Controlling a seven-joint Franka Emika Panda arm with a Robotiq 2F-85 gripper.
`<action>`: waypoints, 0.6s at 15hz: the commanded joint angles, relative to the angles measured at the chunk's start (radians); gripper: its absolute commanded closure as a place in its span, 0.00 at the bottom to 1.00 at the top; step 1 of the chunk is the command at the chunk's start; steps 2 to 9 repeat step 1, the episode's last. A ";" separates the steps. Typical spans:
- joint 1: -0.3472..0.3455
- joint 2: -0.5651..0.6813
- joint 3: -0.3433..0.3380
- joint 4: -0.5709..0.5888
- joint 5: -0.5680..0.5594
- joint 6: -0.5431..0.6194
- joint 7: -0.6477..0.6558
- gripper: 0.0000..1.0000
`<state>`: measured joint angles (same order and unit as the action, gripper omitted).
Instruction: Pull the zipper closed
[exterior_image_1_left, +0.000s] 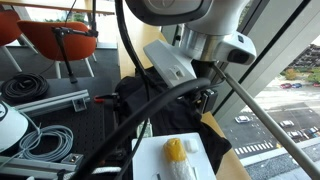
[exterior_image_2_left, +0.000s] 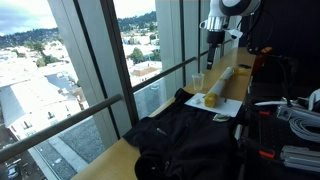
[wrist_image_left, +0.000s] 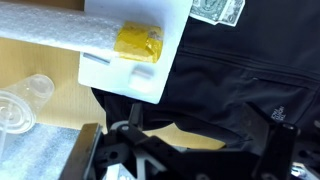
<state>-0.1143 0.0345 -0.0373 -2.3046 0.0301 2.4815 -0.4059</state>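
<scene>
A black jacket (exterior_image_2_left: 190, 135) lies crumpled on the wooden counter by the window; it also shows in an exterior view (exterior_image_1_left: 150, 95) and in the wrist view (wrist_image_left: 235, 70), with a small white logo (wrist_image_left: 281, 113). I can make out the zipper line among the dark folds. My gripper (wrist_image_left: 200, 152) is open and empty, its dark fingers apart above the jacket's edge and a strip of bare wood. In an exterior view the gripper (exterior_image_2_left: 212, 48) hangs high above the counter's far end, apart from the jacket.
A white foam board (wrist_image_left: 110, 65) with the yellow end of a foam roll on it lies beside the jacket, also in an exterior view (exterior_image_2_left: 212, 100). A clear plastic cup (wrist_image_left: 25, 95) and the white foam roll (exterior_image_2_left: 222, 80) stand nearby. Metal rails (exterior_image_1_left: 45, 100), cables and orange chairs (exterior_image_1_left: 60, 40) lie beyond.
</scene>
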 joint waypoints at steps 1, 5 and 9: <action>0.011 0.000 -0.011 0.001 0.000 -0.002 0.001 0.00; 0.011 0.000 -0.011 0.001 0.000 -0.002 0.001 0.00; 0.011 0.000 -0.011 0.001 0.000 -0.002 0.001 0.00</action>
